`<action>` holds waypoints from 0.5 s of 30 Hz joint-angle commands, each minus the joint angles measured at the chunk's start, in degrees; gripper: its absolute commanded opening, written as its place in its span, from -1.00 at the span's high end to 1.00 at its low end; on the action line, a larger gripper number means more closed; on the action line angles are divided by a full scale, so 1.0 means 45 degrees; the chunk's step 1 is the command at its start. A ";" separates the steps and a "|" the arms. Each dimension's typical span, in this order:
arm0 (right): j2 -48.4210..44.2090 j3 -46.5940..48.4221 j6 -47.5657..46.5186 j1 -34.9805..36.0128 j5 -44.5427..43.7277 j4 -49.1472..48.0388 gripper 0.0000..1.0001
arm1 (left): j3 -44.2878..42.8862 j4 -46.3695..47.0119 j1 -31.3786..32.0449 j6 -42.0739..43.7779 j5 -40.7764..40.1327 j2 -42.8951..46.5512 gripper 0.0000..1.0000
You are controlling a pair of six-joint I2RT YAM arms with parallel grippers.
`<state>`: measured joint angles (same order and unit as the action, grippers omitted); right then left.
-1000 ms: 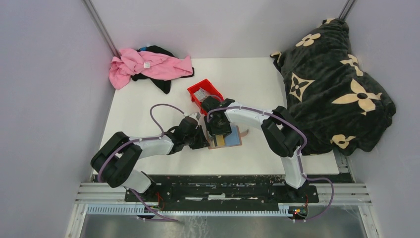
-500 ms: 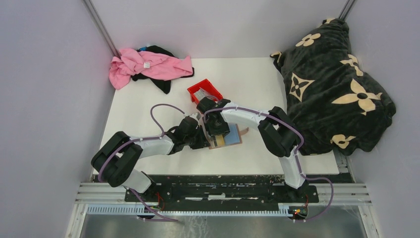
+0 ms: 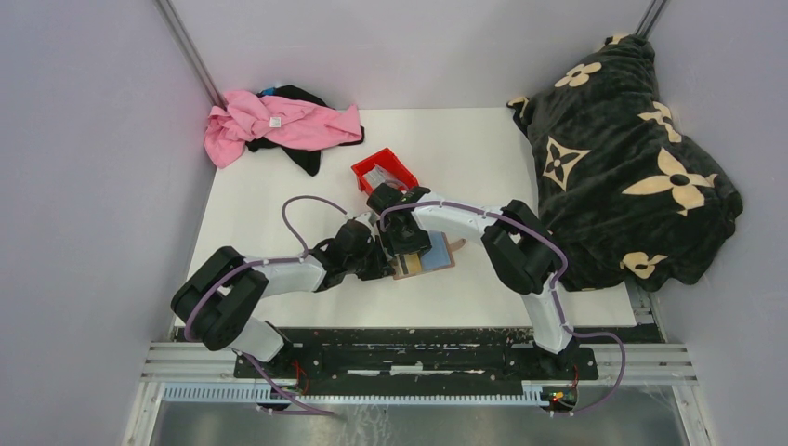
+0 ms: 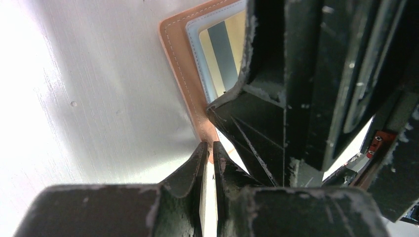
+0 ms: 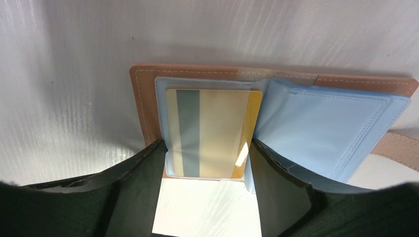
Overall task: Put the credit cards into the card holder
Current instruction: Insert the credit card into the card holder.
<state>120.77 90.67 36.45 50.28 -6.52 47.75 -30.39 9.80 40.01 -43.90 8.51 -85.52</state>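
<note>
Two arms, the left arm and the right arm, meet over the open card holder mid-surface and hide part of it, beside a red plastic bin of grey credit cards; a crumpled pink cloth and a flowered dark blanket lie well apart. From the left wrist, the left gripper has its fingers almost together at the holder's stitched tan edge, with black gripper bulk blocking the rest. Only the right wrist shows the right gripper spread apart, straddling a glossy gold card with a grey stripe, tucked in a pale-blue translucent sleeve.

tan card holder, gold grey-striped card, red bin
</note>
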 commanded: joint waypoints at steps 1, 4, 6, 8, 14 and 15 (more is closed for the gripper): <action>0.0466 0.0207 0.0469 0.0349 0.0424 -0.0306 -0.34 | 0.0255 0.0316 0.0190 -0.0065 0.0216 -0.0183 0.71; 0.0427 0.0183 0.0494 0.0369 0.0355 -0.0317 -0.18 | 0.0299 0.0377 0.0180 -0.0126 0.0218 -0.0133 0.71; 0.0423 0.0202 0.0494 0.0369 0.0337 -0.0307 -0.13 | 0.0303 0.0375 0.0182 -0.0156 0.0218 -0.0118 0.71; 0.0372 0.0209 0.0505 0.0369 0.0291 -0.0312 -0.08 | 0.0297 0.0380 0.0188 -0.0166 0.0200 -0.0087 0.71; 0.0053 0.0182 0.0304 0.0364 0.0017 -0.0312 -0.23 | 0.0301 0.0307 0.0191 -0.0205 0.0096 0.0061 0.71; -0.0034 0.0192 0.0217 0.0359 -0.0053 -0.0317 -0.29 | 0.0308 0.0254 0.0196 -0.0205 0.0058 0.0122 0.71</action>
<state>120.81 90.76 36.71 50.52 -7.16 47.94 -29.91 10.66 40.01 -43.92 8.67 -85.43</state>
